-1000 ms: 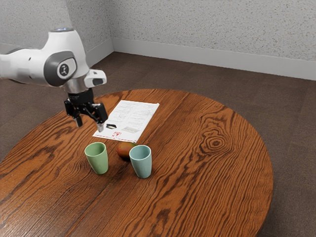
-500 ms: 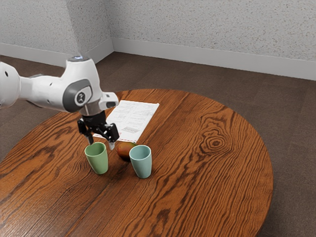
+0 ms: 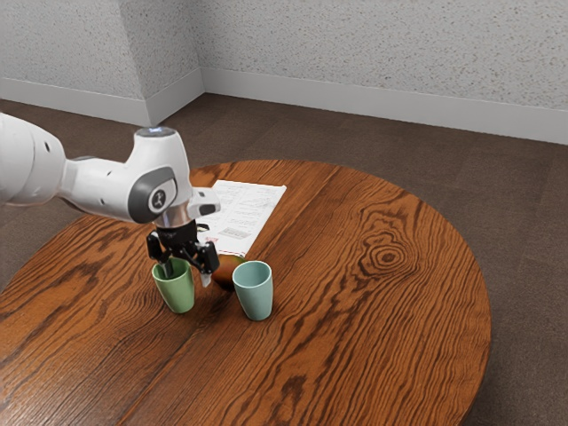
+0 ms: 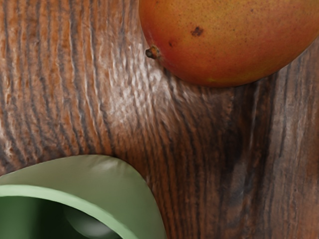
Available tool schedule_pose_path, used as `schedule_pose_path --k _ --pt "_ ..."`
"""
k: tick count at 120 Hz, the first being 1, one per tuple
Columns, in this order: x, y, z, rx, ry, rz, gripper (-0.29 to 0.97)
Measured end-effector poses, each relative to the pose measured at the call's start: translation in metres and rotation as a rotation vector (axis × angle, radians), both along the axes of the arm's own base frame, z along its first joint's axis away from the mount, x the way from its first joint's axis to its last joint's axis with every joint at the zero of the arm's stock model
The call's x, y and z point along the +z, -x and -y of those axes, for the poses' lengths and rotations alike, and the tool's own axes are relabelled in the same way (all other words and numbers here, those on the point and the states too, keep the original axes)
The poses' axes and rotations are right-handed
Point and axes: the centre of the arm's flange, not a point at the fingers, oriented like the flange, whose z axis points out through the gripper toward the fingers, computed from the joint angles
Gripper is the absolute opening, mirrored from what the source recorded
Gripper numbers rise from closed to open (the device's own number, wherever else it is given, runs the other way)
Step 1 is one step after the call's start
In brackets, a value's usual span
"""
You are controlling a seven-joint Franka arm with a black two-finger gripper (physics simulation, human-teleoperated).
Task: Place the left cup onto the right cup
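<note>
A green cup (image 3: 177, 287) stands upright on the round wooden table (image 3: 373, 293), on the exterior view's left of a light blue cup (image 3: 254, 289). My gripper (image 3: 185, 270) is open and straddles the green cup's rim: one finger reaches down inside the cup, the other hangs outside it on the blue cup's side. In the wrist view the green cup's rim (image 4: 75, 199) lies just under my hand.
A mango (image 4: 224, 35) lies on the table right behind the two cups, partly hidden in the exterior view (image 3: 224, 266). A printed paper sheet (image 3: 238, 209) lies flat behind my arm. The table's right half is bare wood.
My arm came down and toward the exterior view's right, from above the table beside the paper to the green cup's rim. The cups have not moved.
</note>
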Motion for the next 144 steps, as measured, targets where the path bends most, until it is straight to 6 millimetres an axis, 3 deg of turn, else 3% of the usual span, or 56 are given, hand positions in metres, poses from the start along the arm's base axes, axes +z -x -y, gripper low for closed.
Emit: schedule_pose_path --k 21,33,52,80,88,107,125,144 --pt "-0.001 -0.001 0.000 0.003 -0.002 0.006 0.24" --pt "0.000 -0.002 0.000 0.000 -0.006 0.011 0.09" --pt "0.001 -0.002 0.000 -0.003 -0.008 0.014 -0.03" --pt "0.007 -0.002 -0.001 0.000 -0.010 0.020 -0.09" --pt "0.023 -0.001 0.000 0.001 -0.008 0.041 -0.09" --pt "0.082 0.008 0.005 -0.008 0.005 0.096 -0.10" --pt "0.131 0.019 0.030 -0.064 0.001 0.117 -0.10" --pt "0.162 0.015 0.059 -0.119 -0.003 0.111 -0.10"
